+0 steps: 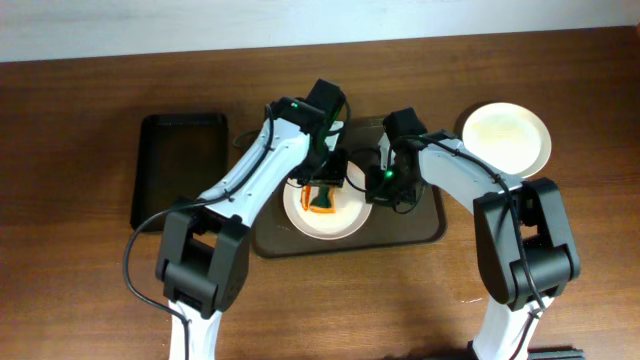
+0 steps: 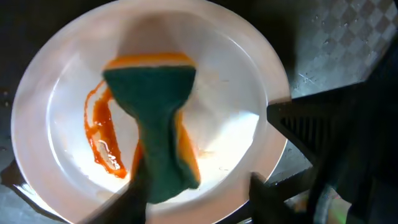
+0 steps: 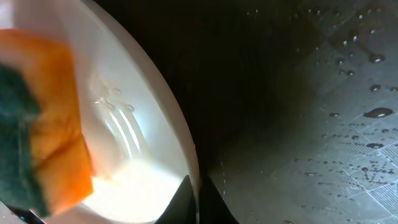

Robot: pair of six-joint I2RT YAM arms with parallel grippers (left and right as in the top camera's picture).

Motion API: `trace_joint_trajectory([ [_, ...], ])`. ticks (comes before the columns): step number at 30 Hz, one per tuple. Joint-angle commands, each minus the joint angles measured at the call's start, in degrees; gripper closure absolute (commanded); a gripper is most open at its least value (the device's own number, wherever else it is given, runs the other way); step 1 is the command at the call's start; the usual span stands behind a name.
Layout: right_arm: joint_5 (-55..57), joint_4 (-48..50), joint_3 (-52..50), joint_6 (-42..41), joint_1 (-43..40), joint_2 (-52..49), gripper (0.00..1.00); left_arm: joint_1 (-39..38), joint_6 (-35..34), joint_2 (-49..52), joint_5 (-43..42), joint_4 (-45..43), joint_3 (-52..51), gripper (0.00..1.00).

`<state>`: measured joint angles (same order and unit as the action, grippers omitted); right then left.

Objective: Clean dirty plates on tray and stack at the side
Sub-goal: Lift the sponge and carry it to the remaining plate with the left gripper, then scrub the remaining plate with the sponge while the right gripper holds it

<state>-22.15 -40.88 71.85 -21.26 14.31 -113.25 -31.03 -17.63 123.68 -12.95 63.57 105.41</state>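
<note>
While the left gripper [image 2: 196,190] is open above the green-and-orange scouring sponge [image 2: 149,106], the sponge sits over the round white ceramic plate [image 2: 56,81] on the brown rectangular tray [image 1: 410,228]. Whether the sponge is pressing on the plate I cannot tell. The right gripper [image 3: 200,202] is closed thin on the plate's right rim, one finger on each side of it — bracing it, I judge. To scrub well, lay the sponge flat and sweep it across the streak of red sauce [image 2: 102,137] left of centre in short overlapping strokes, light enough that the rim does not slip from the right gripper's hold. A clean cream round plate [image 1: 505,137] lies on the wooden table [image 1: 80,300] at the right, well apart — the likely stacking spot. No brand, label or writing can be read anywhere.
</note>
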Motion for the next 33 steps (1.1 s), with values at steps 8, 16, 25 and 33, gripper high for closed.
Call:
trace_joint_trajectory([
  [8,0.31,-0.74,-0.31,-0.46,0.42,-0.66,0.95,0.04,0.31,0.39,5.16,0.35,-0.37,0.58],
  [16,0.33,-0.81,-0.31,-0.46,0.42,-0.66,0.94,-0.7,0.35,3.28,2.78,0.5,-0.39,0.59],
  [25,0.31,-0.72,-0.31,-0.46,0.42,-0.66,0.94,-2.36,0.35,4.33,7.02,0.26,-0.39,0.58],
  [33,0.33,-1.29,-0.31,-0.44,0.42,-0.66,0.91,-2.58,0.33,7.54,6.29,1.44,-0.37,0.81],
])
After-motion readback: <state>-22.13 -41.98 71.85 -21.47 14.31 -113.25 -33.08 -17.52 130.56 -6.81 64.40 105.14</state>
